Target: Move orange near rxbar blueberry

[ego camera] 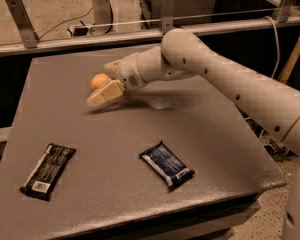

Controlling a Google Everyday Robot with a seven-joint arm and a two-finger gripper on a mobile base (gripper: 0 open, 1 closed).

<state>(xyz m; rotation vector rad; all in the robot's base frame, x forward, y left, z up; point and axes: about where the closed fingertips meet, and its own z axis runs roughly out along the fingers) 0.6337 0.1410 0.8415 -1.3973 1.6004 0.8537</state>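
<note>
The orange (pixel 98 79) sits on the grey table (pixel 200 134) at the back left. My gripper (pixel 99 85) is at the orange, open, with one cream finger (pixel 106 93) in front of the fruit and the other behind it, so the orange lies between them. The rxbar blueberry (pixel 167 164), in a dark blue wrapper, lies flat near the table's front, well to the right of and nearer than the orange. My white arm reaches in from the right.
A black-wrapped bar (pixel 48 170) with a white barcode patch lies at the front left. A metal rail (pixel 90 39) with posts runs behind the table. The table's front edge and right corner are close to the blue bar.
</note>
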